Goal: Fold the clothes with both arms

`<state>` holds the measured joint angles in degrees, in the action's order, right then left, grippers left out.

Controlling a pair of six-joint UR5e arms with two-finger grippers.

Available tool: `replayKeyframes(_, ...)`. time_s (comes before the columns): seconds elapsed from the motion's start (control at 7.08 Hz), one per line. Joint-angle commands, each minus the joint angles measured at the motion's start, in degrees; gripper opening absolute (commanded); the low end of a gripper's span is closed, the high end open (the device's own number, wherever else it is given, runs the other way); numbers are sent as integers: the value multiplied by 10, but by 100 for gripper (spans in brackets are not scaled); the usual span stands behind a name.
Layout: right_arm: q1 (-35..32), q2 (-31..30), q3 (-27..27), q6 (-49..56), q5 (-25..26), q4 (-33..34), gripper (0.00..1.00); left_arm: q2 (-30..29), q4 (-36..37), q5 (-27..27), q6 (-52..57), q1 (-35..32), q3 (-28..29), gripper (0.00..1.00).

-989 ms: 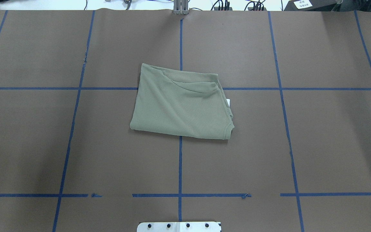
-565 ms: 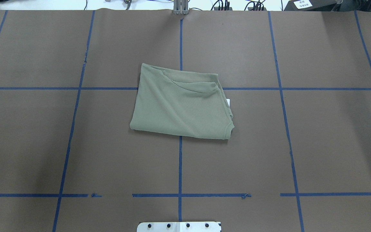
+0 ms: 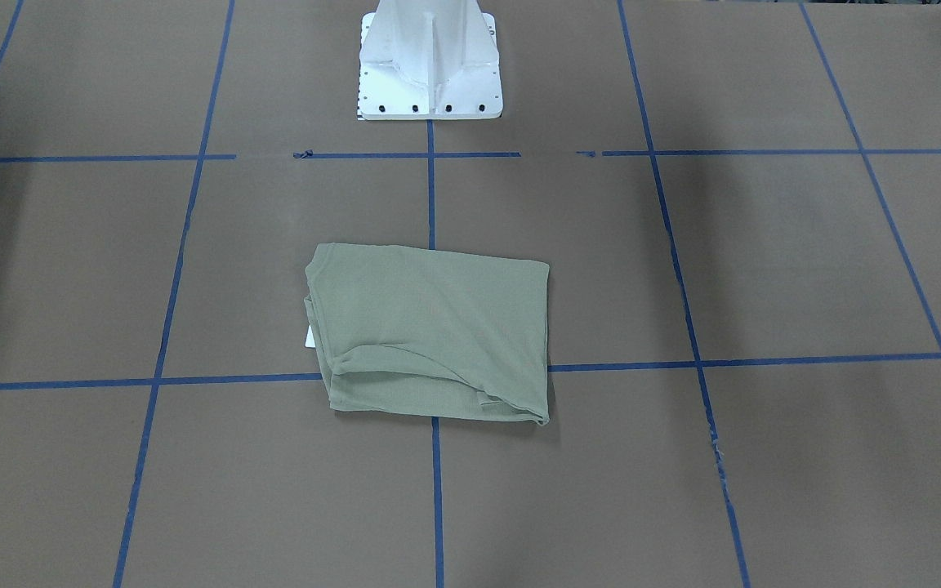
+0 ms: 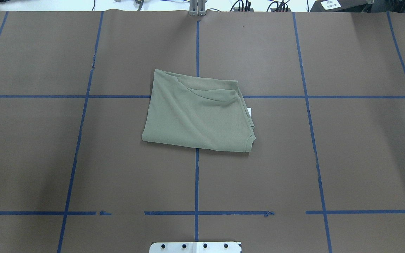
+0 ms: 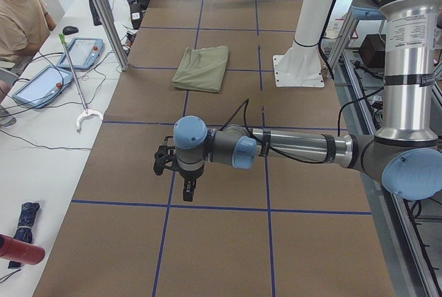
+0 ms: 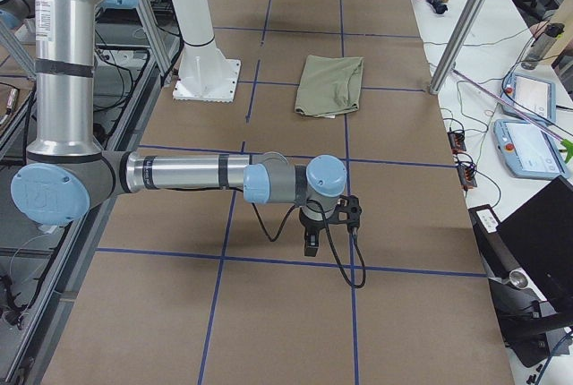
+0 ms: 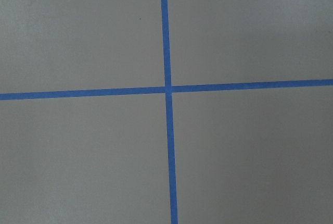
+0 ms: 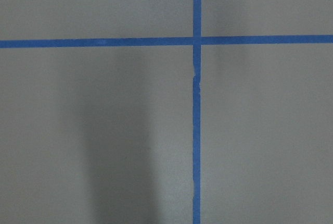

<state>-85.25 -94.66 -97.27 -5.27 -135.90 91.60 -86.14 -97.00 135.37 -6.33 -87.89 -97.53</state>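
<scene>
The sage-green knit shirt [image 4: 199,112] lies folded into a rough rectangle at the centre of the overhead frame, over a crossing of blue tape lines [image 4: 196,182]. It rests flat on the counter [image 4: 329,158] and nothing touches it. Soft diagonal wrinkles run across the top layer, and near the upper edge a curved flap overlaps the layers beneath. A white neck tag [image 4: 250,111] peeks out at the right edge. The ribbed band [image 4: 249,143] at the lower right corner may be collar or cuff; it is too small to say.

The cloth looks light, limp and a little stretchy, so it should drape and sag when lifted. The stacked layers will likely slide apart unless they are pinched together. The two corners of one short edge look like the best holds, one per arm, raised evenly.

Matte brown paper covers the counter, gridded with the tape. A white metal pedestal [image 3: 430,57] stands at the top centre of the front-facing frame.

Both arms are well apart from the shirt. The left arm [image 5: 290,148] reaches level across the lower middle of the left side view, with its wrist turned down. The right arm [image 6: 179,173] does the same in the right side view. Their jaws show only in these side views, and both are open. They carry no cloth. Each wrist camera sees only paper and tape.
</scene>
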Motion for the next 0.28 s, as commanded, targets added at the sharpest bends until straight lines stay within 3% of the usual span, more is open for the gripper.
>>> replayKeyframes(0.0, 0, 0, 1, 0, -2, 3, 100, 0, 0, 1, 0, 0, -2, 100)
replayKeyframes(0.14, 0, 0, 1, 0, -2, 2, 100, 0, 0, 1, 0, 0, -4, 100)
